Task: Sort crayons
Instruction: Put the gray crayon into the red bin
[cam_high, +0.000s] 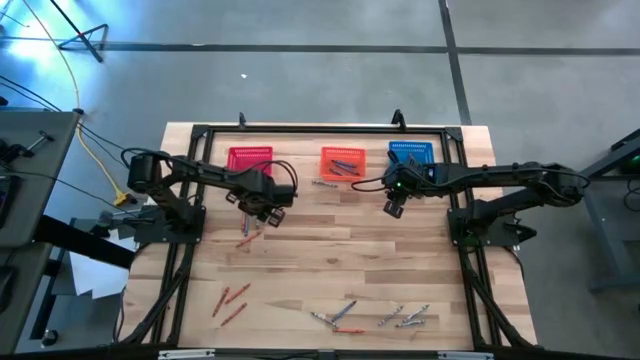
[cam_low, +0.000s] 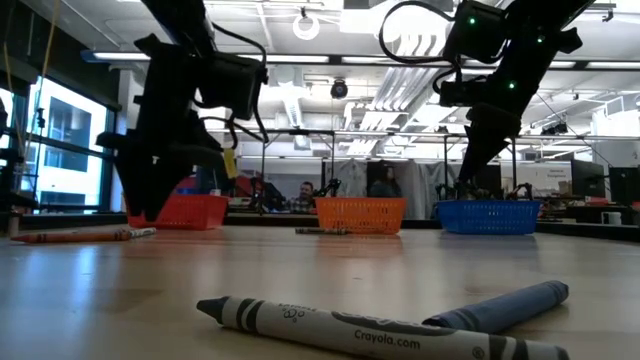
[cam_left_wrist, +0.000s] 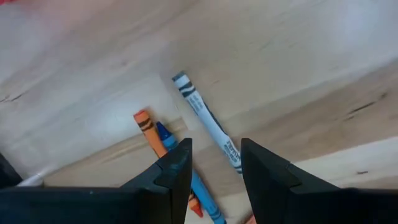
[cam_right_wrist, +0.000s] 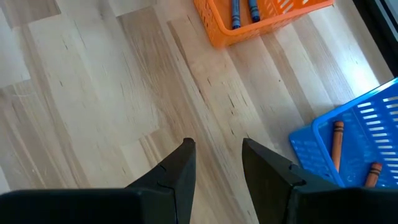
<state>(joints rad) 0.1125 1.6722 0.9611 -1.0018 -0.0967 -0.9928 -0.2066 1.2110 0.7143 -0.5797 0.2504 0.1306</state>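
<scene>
- High view: three small mesh baskets stand in a row along the far edge of the wooden table (cam_high: 330, 250): a red basket (cam_high: 250, 160), an orange basket (cam_high: 342, 162) and a blue basket (cam_high: 410, 153).
- The crayons, thin paper-wrapped sticks, lie in loose groups: about three red-orange crayons (cam_high: 230, 300) toward the near left of the orange basket, a grey and bluish group (cam_high: 370, 317) at the near edge, too small to count surely, and a few under the left gripper (cam_high: 262, 212).
- The left gripper hovers just in front of the red basket, fingers spread and holding nothing; its wrist view shows a white-wrapped crayon (cam_left_wrist: 208, 124), an orange crayon (cam_left_wrist: 149, 132) and a blue crayon (cam_left_wrist: 186, 171) touching, partly hidden by the fingers.
- The right gripper (cam_high: 393, 207) hangs between the orange and blue baskets, fingers apart and empty.
- Right wrist view: two bluish crayons (cam_right_wrist: 244, 11) lie in the orange basket and two brown-orange crayons (cam_right_wrist: 339, 144) in the blue basket; both baskets are cut off.
- Low view: a grey crayon (cam_low: 370, 328) and a blue-grey crayon (cam_low: 500, 305) lie nearest.
</scene>
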